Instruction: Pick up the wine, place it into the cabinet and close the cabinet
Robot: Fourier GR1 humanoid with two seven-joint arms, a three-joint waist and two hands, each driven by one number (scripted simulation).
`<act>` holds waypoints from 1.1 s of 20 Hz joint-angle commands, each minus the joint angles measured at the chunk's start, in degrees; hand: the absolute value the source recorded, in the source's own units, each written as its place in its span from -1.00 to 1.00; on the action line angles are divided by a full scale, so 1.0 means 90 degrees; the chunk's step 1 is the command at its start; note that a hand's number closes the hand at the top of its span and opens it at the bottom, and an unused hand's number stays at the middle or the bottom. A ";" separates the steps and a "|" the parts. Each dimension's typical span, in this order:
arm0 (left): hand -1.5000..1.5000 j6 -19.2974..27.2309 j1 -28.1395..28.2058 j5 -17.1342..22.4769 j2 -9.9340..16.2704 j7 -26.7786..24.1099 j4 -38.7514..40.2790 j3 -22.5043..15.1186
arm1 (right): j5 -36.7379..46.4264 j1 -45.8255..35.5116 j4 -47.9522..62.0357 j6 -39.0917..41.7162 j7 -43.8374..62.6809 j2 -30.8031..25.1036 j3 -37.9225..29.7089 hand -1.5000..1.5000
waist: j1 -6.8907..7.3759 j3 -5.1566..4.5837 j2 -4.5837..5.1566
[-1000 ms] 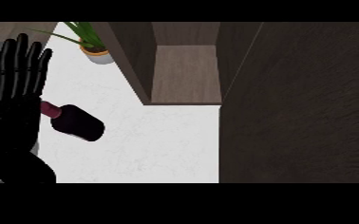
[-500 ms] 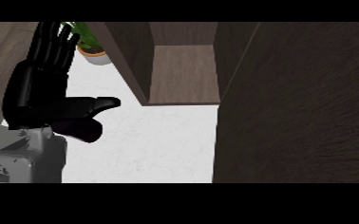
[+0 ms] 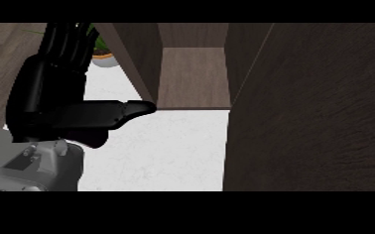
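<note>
a: why is the left hand filling the left of the frame?
b: my guess is it stands over the wine; its fingers run straight up together, thumb stuck out to the right, clamped on nothing i can see.
a: and the wine?
b: hidden, probably under that palm. i can't tell.
a: the cabinet?
b: upper middle, its door swung open down the right side, so the shelf is ready. a potted plant peeks out at upper left.
</note>
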 commanded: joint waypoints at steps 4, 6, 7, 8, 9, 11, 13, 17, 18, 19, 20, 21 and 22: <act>-1.00 0.0459 -0.0219 -0.0577 -0.0081 0.0805 -0.0443 -0.0403 | -0.0143 0.0368 -0.1744 -0.0384 0.1065 -0.0044 0.0306 -1.00 | -0.0026 -0.0003 -0.0018; -1.00 0.0873 -0.0002 -0.0734 -0.0103 0.0888 -0.0632 -0.0886 | -0.0249 0.0247 -0.1556 -0.0360 0.1103 -0.0065 0.0185 -1.00 | -0.0008 -0.0002 -0.0003; -1.00 0.0963 -0.0465 -0.0787 -0.0103 0.1072 -0.0435 -0.0663 | -0.0354 0.0666 -0.1593 -0.0114 0.0697 -0.0141 0.0154 -1.00 | -0.0058 0.0003 -0.0008; -1.00 0.0811 0.0144 -0.1020 -0.0104 0.1367 -0.1101 -0.0981 | 0.0001 0.0254 -0.1391 -0.0424 0.0889 0.0085 0.0369 -1.00 | 0.0028 -0.0001 -0.0011; -1.00 0.0880 -0.0202 -0.1063 -0.0104 0.1320 -0.0816 -0.0877 | -0.0064 0.0325 -0.1705 -0.0462 0.1119 -0.0001 0.0346 -1.00 | -0.0010 -0.0002 -0.0008; -1.00 0.0825 -0.0380 -0.1011 -0.0056 0.1665 -0.0890 -0.0648 | -0.0145 0.0082 -0.1827 -0.0573 0.1438 -0.0021 0.0362 -1.00 | 0.0008 -0.0004 -0.0006; -1.00 0.0807 -0.0428 -0.1112 0.0065 0.1591 -0.0716 -0.0482 | -0.0060 0.0319 -0.1654 -0.0410 0.0980 -0.0047 0.0218 -1.00 | -0.0018 0.0000 -0.0003; -1.00 0.0926 -0.0582 -0.1379 0.0030 0.1628 -0.0823 -0.0535 | -0.0460 0.0133 -0.1974 -0.0447 0.1526 -0.0208 0.0026 -1.00 | -0.0026 -0.0003 0.0001; -1.00 0.0913 -0.0079 -0.1509 0.0012 0.1884 -0.1331 -0.0774 | -0.0131 0.0344 -0.1855 -0.0475 0.1349 -0.0100 0.0247 -1.00 | 0.0004 -0.0002 -0.0011; -1.00 0.0815 -0.0339 -0.1587 0.0169 0.2273 -0.1540 -0.0638 | -0.0088 0.0009 -0.1670 -0.0557 0.1403 -0.0050 0.0208 -1.00 | 0.0035 -0.0001 -0.0011; -1.00 0.1042 -0.0427 -0.1934 -0.0059 0.2281 -0.1397 -0.0920 | -0.0130 -0.0083 -0.2080 -0.0658 0.1779 -0.0145 0.0185 -1.00 | 0.0008 -0.0003 -0.0023; -1.00 0.0860 -0.0594 -0.1647 0.0088 0.2052 -0.0992 -0.0560 | 0.0025 0.0113 -0.1749 -0.0582 0.1414 -0.0023 0.0345 -1.00 | -0.0021 -0.0001 0.0002; -1.00 0.0981 -0.0249 -0.1818 -0.0039 0.1904 -0.1179 -0.0821 | 0.0181 0.0186 -0.2017 -0.0595 0.1524 -0.0063 0.0554 -1.00 | -0.0029 -0.0004 -0.0010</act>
